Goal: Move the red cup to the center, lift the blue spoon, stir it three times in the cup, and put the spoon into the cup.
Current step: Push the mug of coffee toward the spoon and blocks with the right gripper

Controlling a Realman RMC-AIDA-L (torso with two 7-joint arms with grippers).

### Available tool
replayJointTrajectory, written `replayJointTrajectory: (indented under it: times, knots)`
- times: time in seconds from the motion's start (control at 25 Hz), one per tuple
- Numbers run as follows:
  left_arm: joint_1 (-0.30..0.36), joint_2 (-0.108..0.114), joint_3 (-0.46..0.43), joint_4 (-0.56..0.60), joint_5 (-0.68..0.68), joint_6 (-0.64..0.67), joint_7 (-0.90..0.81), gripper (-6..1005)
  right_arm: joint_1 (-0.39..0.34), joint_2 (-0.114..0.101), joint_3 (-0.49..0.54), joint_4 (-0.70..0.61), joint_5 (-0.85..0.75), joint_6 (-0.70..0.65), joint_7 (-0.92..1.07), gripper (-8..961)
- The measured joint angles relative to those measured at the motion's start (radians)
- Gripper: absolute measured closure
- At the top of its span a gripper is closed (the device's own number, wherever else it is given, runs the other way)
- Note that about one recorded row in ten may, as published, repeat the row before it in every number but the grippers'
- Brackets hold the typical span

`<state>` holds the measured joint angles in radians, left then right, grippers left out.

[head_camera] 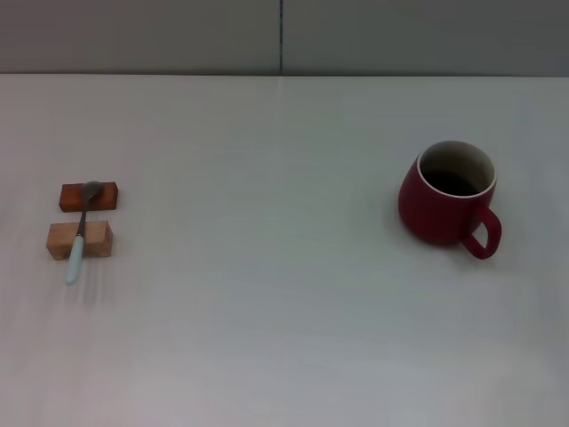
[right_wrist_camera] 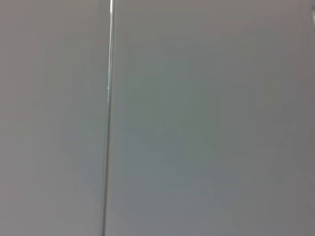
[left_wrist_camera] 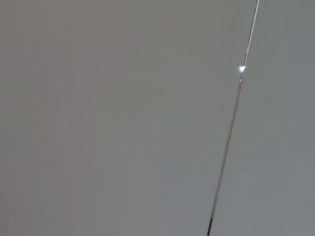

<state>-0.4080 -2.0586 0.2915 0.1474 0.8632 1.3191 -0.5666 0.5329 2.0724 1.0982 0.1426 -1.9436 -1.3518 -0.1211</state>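
Note:
The red cup [head_camera: 444, 196] stands upright on the right side of the white table, its loop handle pointing toward me and to the right. The blue spoon [head_camera: 80, 233] lies at the far left across two small wooden blocks, its grey bowl on the reddish block [head_camera: 89, 196] and its pale-blue handle over the light block [head_camera: 80, 240]. Neither gripper shows in the head view. Both wrist views show only a plain grey wall with a thin seam.
The white table [head_camera: 267, 267] stretches between the spoon and the cup. A grey wall runs along the back edge.

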Motion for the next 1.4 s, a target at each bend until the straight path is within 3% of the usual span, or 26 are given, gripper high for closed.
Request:
replayJointTrajectory:
  times: [0.44, 0.72, 0.96, 1.16, 1.4]
  knots:
    - [0.036, 0.002, 0.030, 0.007, -0.006, 0.013, -0.042, 171, -0.021, 0.006, -0.014, 0.003, 0.000, -0.025, 0.000, 331]
    - [0.020, 0.005, 0.029, 0.044, -0.007, -0.020, -0.039, 172, -0.138, 0.013, -0.120, 0.104, -0.001, -0.021, 0.000, 331]
    - [-0.007, 0.007, 0.033, 0.063, -0.005, -0.051, -0.038, 172, -0.222, 0.018, -0.194, 0.139, 0.005, -0.021, 0.000, 412]
    - [-0.012, 0.006, 0.034, 0.073, -0.005, -0.056, -0.037, 172, -0.264, 0.018, -0.228, 0.143, 0.006, -0.018, 0.000, 640]
    - [-0.008, 0.006, 0.030, 0.073, -0.007, -0.057, -0.036, 171, -0.272, 0.013, -0.288, 0.110, 0.003, 0.006, 0.000, 841]
